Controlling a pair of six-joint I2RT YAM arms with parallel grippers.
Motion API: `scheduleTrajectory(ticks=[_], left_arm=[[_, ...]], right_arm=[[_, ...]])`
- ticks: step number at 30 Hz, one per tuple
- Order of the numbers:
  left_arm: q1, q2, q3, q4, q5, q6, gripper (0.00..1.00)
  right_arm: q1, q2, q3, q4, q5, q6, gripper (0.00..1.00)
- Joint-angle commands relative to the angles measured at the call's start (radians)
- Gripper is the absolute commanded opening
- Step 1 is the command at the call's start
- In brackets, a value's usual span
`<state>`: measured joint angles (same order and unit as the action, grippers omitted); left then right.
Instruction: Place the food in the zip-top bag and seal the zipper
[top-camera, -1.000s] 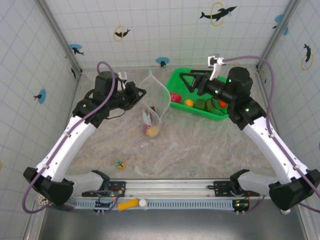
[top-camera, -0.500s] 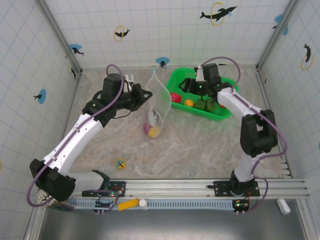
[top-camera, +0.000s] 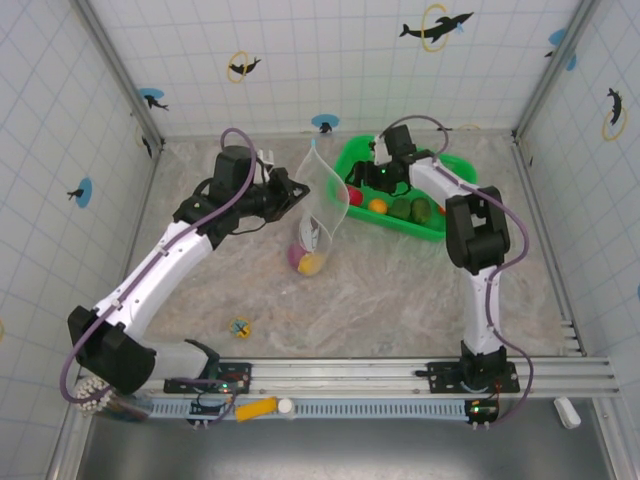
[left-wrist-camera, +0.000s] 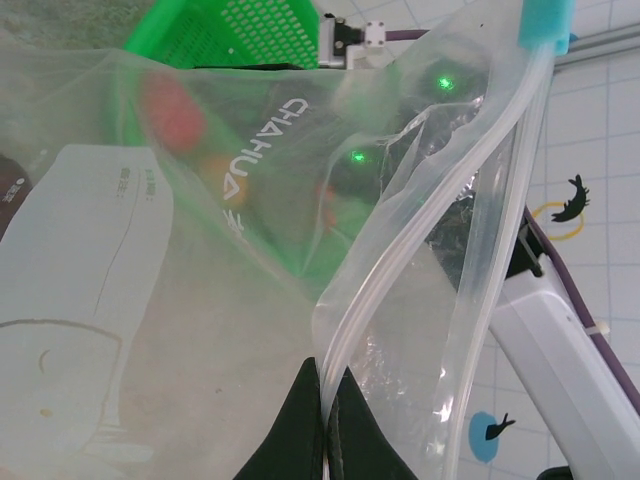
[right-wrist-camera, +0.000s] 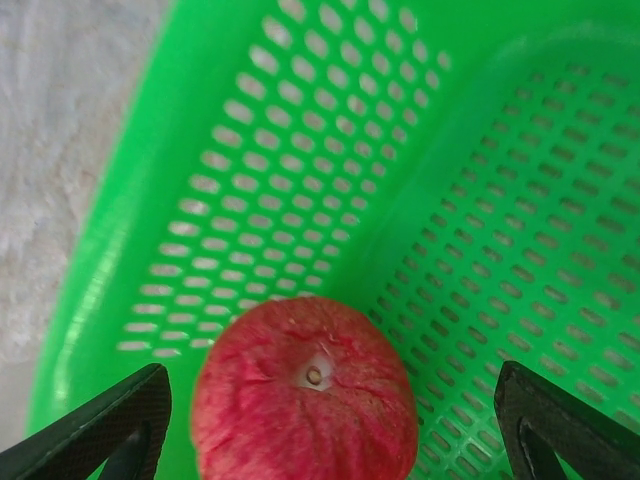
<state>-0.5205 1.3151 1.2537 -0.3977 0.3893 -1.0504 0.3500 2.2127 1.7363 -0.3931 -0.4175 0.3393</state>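
Observation:
The clear zip-top bag (top-camera: 322, 203) hangs upright with its mouth open, and my left gripper (top-camera: 291, 190) is shut on its zipper edge. In the left wrist view the jaws (left-wrist-camera: 328, 405) pinch the zipper strip (left-wrist-camera: 425, 215), which runs up to a blue slider (left-wrist-camera: 547, 22); the white label (left-wrist-camera: 85, 260) shows on the left. A purple and a yellow food piece (top-camera: 306, 261) lie in the bag's bottom. My right gripper (top-camera: 366, 178) hovers open inside the green basket (top-camera: 442, 231). Its fingers (right-wrist-camera: 105, 430) stand wide on either side of a red fruit (right-wrist-camera: 305, 390), not touching it.
The basket also holds an orange piece (top-camera: 378, 206) and green pieces (top-camera: 410, 209). Basket walls (right-wrist-camera: 300, 180) close in around the red fruit. Tiled walls enclose the table. A small yellow-blue sticker (top-camera: 239, 327) lies near the front rail.
My right arm has folded in and swung left, bringing its gripper down over the basket's left end around the red fruit. My left gripper shifted slightly right, still holding the bag.

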Motion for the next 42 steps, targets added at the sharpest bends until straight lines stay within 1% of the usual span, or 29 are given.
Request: scheduleTrajectory(ticks=[1, 5, 11, 15, 18, 25, 28, 29, 31, 36, 39, 42], left_arm=[[0.008, 0.013, 0.024, 0.009, 0.016, 0.02, 0.0], [0.008, 0.021, 0.03, 0.01, 0.021, 0.021, 0.0], [0.007, 0.017, 0.026, 0.006, 0.014, 0.024, 0.0], [0.007, 0.009, 0.016, 0.005, 0.011, 0.024, 0.0], [0.007, 0.006, 0.019, -0.002, 0.005, 0.029, 0.0], [0.007, -0.008, 0.017, -0.005, 0.003, 0.03, 0.0], [0.007, -0.022, 0.012, -0.006, 0.0, 0.029, 0.0], [0.008, -0.026, 0.009, -0.006, -0.001, 0.027, 0.0], [0.008, -0.037, 0.005, -0.003, 0.0, 0.025, 0.0], [0.007, -0.058, -0.009, 0.0, -0.001, 0.023, 0.0], [0.007, -0.063, -0.018, 0.009, 0.004, 0.022, 0.0], [0.007, -0.061, -0.027, 0.022, 0.01, 0.022, 0.0]], right_arm=[[0.028, 0.046, 0.047, -0.057, -0.046, -0.039, 0.86], [0.044, 0.07, 0.046, -0.07, -0.061, -0.058, 0.85], [0.037, 0.114, 0.042, -0.063, -0.047, -0.045, 0.77], [0.025, 0.105, 0.042, -0.05, -0.041, -0.031, 0.72], [0.021, 0.083, 0.028, -0.031, -0.028, -0.025, 0.7], [0.007, -0.044, -0.018, 0.012, -0.004, -0.002, 0.69], [0.004, -0.113, -0.062, 0.035, 0.025, 0.005, 0.68], [0.003, -0.137, -0.078, 0.045, 0.057, 0.008, 0.68], [0.0, -0.209, -0.125, 0.073, 0.091, 0.021, 0.66], [-0.001, -0.395, -0.212, 0.144, 0.113, 0.046, 0.65], [0.002, -0.526, -0.28, 0.203, 0.1, 0.073, 0.64], [0.013, -0.675, -0.383, 0.315, 0.043, 0.127, 0.64]])
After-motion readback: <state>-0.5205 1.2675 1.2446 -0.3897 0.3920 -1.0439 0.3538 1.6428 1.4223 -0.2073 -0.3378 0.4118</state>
